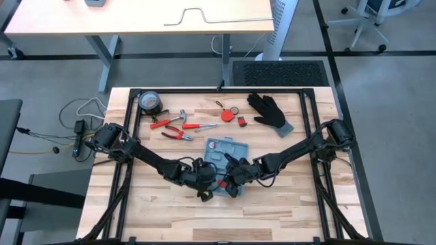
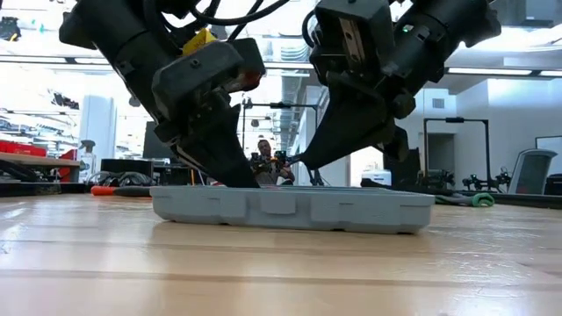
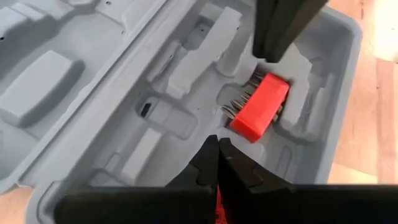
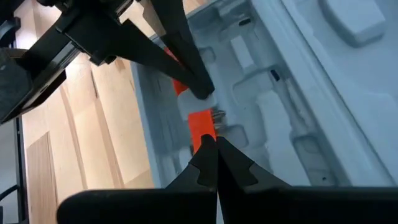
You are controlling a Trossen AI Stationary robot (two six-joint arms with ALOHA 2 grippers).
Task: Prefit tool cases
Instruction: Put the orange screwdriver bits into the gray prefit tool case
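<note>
Inside, the open tool case (image 3: 155,81) holds a red bit holder (image 3: 261,106).

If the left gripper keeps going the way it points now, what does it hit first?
Probably the red bit holder seated in the open tool case, with the right gripper held above it. The shut left gripper points at it; depth is unclear.

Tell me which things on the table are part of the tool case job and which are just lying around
In the job:
tool case, open
red bit holder in its recess
left gripper
right gripper

Lying about:
black glove
tape roll
red-handled pliers
</note>
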